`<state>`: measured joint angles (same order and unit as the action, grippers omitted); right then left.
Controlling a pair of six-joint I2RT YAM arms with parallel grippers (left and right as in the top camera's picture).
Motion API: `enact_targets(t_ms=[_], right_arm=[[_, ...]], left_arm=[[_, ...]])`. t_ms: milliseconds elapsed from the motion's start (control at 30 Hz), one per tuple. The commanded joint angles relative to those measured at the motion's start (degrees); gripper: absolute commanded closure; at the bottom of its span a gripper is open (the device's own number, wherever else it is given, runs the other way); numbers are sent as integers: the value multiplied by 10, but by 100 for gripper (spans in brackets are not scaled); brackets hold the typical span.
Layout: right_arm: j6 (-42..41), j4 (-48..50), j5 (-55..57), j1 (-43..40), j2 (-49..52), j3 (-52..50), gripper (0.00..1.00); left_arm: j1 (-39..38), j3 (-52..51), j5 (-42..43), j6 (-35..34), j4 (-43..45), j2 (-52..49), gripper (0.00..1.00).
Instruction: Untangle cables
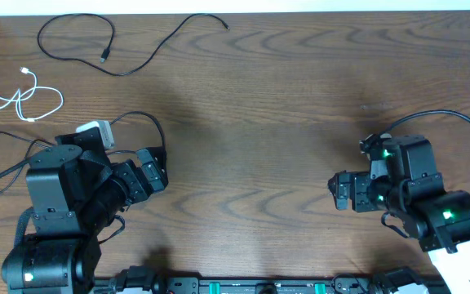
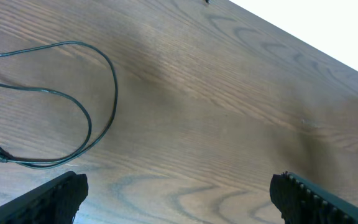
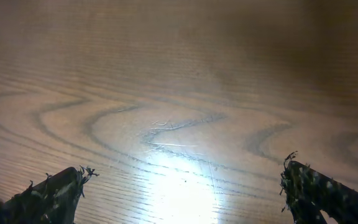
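Note:
A thin black cable (image 1: 121,74) lies in a loose loop at the table's far left, one plug end (image 1: 104,57) inside the loop and the other end (image 1: 227,27) near the back edge. A white cable (image 1: 16,98) lies coiled at the left edge, apart from the black one. My left gripper (image 1: 155,169) is open and empty, well in front of both. In the left wrist view a thin dark cable loop (image 2: 114,87) lies ahead-left of the open jaws (image 2: 179,199). My right gripper (image 1: 335,192) is open and empty over bare wood, as the right wrist view (image 3: 182,193) shows.
A black cable on the table shows from behind the left arm's white box (image 1: 96,132), and another (image 1: 455,117) runs from the right arm. The table's back edge (image 1: 300,10) meets a white surface. Wood table (image 1: 259,122) between the arms.

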<state>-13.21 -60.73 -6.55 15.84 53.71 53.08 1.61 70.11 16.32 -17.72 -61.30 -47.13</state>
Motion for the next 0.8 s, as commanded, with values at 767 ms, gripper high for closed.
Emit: enact_targets(t_ms=[767], right_arm=[[31, 11, 88, -1, 5, -14, 1]], left_arm=[[0, 9, -6, 12, 0, 0, 1]])
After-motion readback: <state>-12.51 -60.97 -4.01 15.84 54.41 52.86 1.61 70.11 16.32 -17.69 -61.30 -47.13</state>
